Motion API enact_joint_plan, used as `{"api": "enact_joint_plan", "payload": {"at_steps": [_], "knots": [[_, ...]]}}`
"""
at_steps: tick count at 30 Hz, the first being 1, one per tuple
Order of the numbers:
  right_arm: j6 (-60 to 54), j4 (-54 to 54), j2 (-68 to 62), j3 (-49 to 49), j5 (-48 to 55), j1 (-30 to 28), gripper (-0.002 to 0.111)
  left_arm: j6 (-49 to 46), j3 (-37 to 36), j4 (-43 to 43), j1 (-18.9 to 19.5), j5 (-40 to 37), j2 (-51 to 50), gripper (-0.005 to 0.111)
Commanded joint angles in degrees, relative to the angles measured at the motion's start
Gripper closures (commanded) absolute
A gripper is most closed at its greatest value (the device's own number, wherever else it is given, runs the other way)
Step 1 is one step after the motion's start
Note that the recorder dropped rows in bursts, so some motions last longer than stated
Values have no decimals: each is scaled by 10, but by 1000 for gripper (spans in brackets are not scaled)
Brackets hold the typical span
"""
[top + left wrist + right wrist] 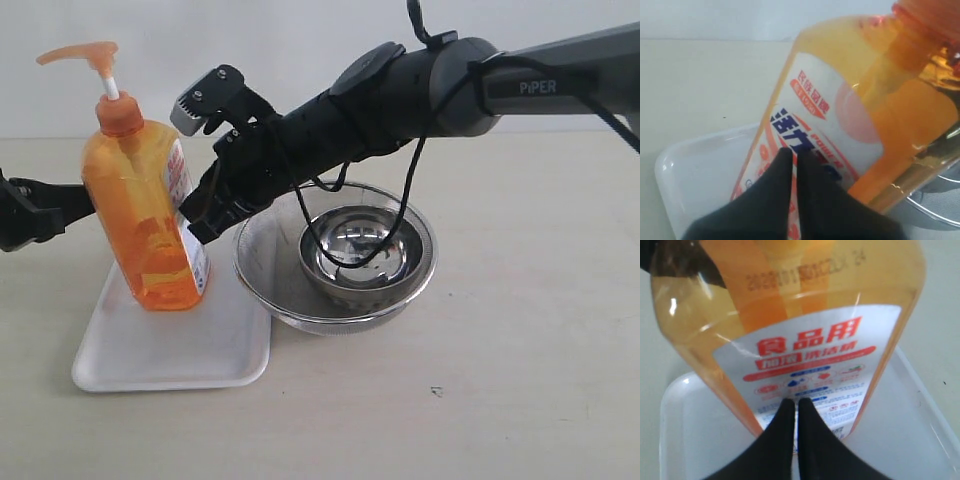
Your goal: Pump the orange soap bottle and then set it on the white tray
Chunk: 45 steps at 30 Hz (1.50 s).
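Already on tray: placement apparently done

The orange soap bottle [145,215] stood on the white tray [170,355]. Jaws of both the left arm [30,210] and right arm [400,90] were pressed together, empty, tips at its label. Pumping unconfirmed; withdrawal likely remained.

"PiPER" on right arm [560,85]; red "食品用" on orange soap bottle [715,305] label [810,370].

Wrist views crop the orange soap bottle [790,315] below its pump; white tray [170,350] partly covered.
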<state>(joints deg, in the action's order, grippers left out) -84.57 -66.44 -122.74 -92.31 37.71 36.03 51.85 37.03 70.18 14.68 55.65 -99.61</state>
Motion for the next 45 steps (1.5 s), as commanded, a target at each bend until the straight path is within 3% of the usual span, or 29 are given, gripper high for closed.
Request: {"api": "enact_joint_plan", "payload": {"at_steps": [1, 12, 19, 45], "knots": [[6, -2, 1, -4, -3, 4, 108, 9, 0, 25, -6, 14, 0, 102], [24, 28, 1, -4, -18, 4, 108, 38, 0, 33, 9, 6, 8, 102], [32, 38, 6, -4, -30, 4, 108, 43, 0, 33, 9, -63, 84, 102], [151, 159, 119, -4, -71, 4, 108, 66, 23, 16, 9, -104, 244, 102]]}}
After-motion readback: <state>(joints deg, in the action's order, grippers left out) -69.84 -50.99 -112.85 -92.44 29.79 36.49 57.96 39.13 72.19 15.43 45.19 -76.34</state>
